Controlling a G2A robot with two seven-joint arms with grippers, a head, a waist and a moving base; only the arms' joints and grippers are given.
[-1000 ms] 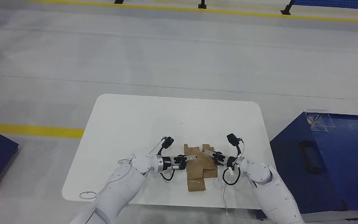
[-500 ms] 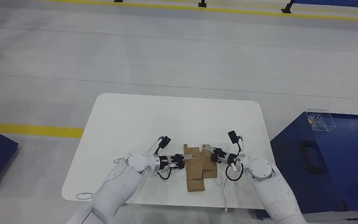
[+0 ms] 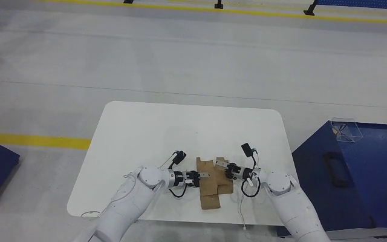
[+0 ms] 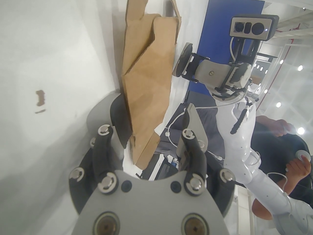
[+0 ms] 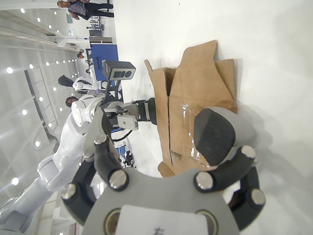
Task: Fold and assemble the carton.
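Seen from the top view, a brown corrugated carton (image 3: pixel 211 186), partly folded with its flaps loose, lies near the front edge of a smooth white table (image 3: pixel 181 127) with rounded corners. Pale grey floor (image 3: pixel 181 48) crossed by a yellow line (image 3: pixel 42 141) surrounds the table, and a blue cabinet (image 3: pixel 363 193) stands to its right. The left gripper (image 3: pixel 204 176) meets the carton's left side, the right gripper (image 3: pixel 222 170) its right side.

Left wrist view: a cardboard wall runs edge-on between the left gripper's widely spread fingers. The dark pad (image 4: pixel 119 116) touches it, while the metal finger (image 4: pixel 192 123) stands apart.

Right wrist view: the right gripper is likewise spread wide. Its black textured pad (image 5: pixel 215 138) lies over a panel bearing glossy clear tape (image 5: pixel 185 110), though contact cannot be told. The opposite finger (image 5: pixel 97 128) is well clear of the cardboard.
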